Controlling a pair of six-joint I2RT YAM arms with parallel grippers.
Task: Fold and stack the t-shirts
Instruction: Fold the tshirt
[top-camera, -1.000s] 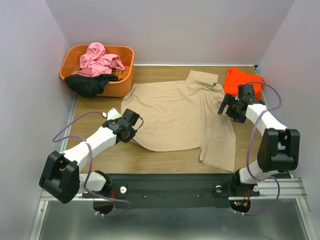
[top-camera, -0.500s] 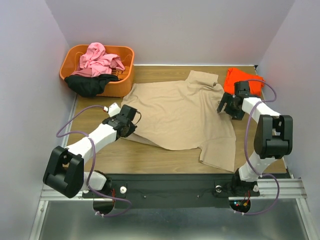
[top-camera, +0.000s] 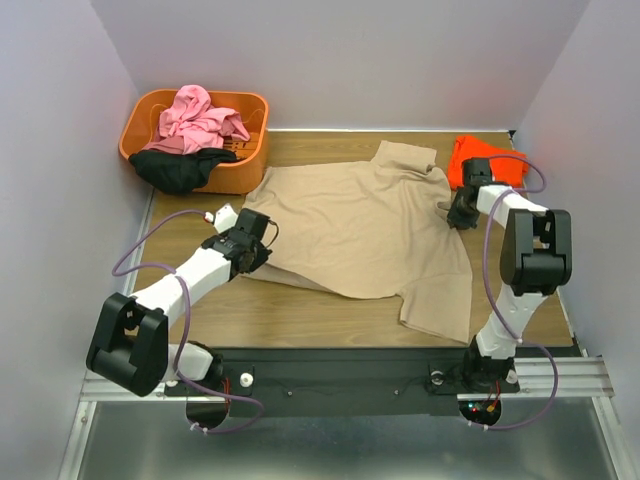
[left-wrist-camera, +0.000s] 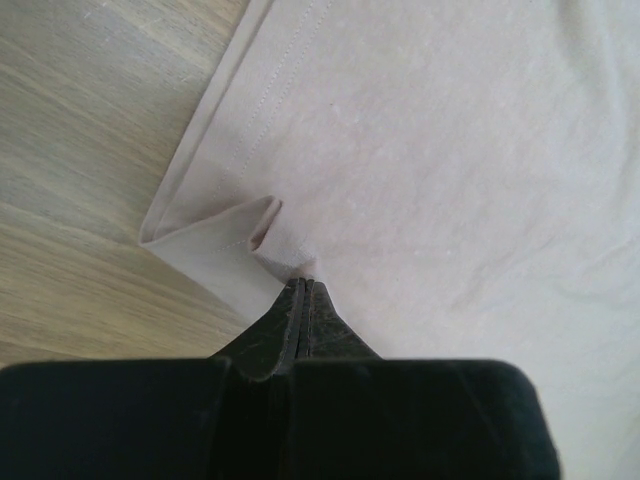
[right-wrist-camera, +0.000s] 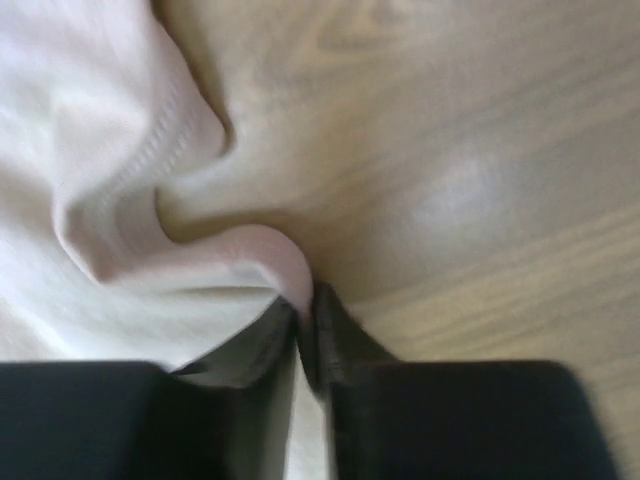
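A tan t-shirt (top-camera: 360, 225) lies spread on the wooden table (top-camera: 300, 312). My left gripper (top-camera: 266, 250) is shut on a small fold at the shirt's left hem corner; in the left wrist view the jaws (left-wrist-camera: 302, 285) pinch the cloth (left-wrist-camera: 430, 150) tightly. My right gripper (top-camera: 453, 214) is at the shirt's right edge, and in the right wrist view its jaws (right-wrist-camera: 305, 300) are shut on a bunched ridge of tan cloth (right-wrist-camera: 110, 150). A folded orange-red t-shirt (top-camera: 482, 157) lies at the back right, just behind the right gripper.
An orange basket (top-camera: 252, 150) stands at the back left, holding a pink shirt (top-camera: 200, 118) with a black one (top-camera: 178, 168) hanging over its front rim. Walls close in on three sides. Bare wood shows left of and in front of the tan shirt.
My right gripper has moved in to the shirt's right edge and closed from wide open onto the cloth. The left gripper has drawn the hem corner slightly back and left.
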